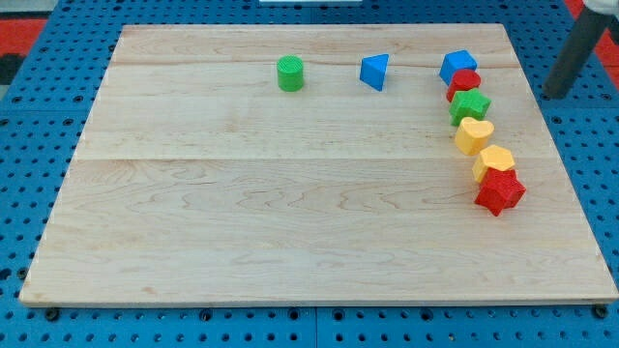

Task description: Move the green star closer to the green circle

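The green star (pixel 470 105) lies at the view's right in a chain of touching blocks. The green circle (pixel 289 73) stands apart near the view's top, left of centre. My tip (pixel 553 95) is at the view's right, at the board's right edge, well to the right of the green star and touching no block.
A blue triangle (pixel 374 72) sits between the green circle and the chain. The chain runs downward: blue cube (pixel 456 66), red circle (pixel 464 83), green star, yellow heart (pixel 474 135), yellow hexagon (pixel 494 161), red star (pixel 499 191). The wooden board (pixel 290 222) lies on a blue pegboard.
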Tool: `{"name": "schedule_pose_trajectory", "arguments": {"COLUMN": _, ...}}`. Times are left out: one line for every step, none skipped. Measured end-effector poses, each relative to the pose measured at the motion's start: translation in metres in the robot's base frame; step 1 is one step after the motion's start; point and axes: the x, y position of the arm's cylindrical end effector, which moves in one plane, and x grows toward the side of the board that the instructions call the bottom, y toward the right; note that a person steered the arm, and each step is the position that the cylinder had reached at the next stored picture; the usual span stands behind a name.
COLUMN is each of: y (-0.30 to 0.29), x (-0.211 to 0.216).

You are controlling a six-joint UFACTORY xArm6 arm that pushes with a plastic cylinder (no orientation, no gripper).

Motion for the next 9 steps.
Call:
{"name": "schedule_pose_trajectory", "arguments": {"y": -0.044, "x": 0.005}}
{"name": "schedule_pose_trajectory", "arguments": {"y": -0.091, "x": 0.018}}
{"name": "schedule_pose_trajectory", "arguments": {"y": -0.182, "x": 0.011}}
{"name": "schedule_pose_trajectory", "arguments": {"y": -0.206, "x": 0.008}}
{"name": "schedule_pose_trajectory", "arguments": {"y": -0.186, "x": 0.004}}
{"name": "schedule_pose_trajectory", "arguments": {"y": -0.181, "x": 0.000}}
{"name": "schedule_pose_trajectory", "arguments": {"y": -0.239, "x": -0.001}}
{"name": "schedule_pose_trajectory", "arguments": {"y": -0.318, "x": -0.001}}
{"name": "schedule_pose_trajectory", "arguments": {"y": -0.317, "x": 0.015}}
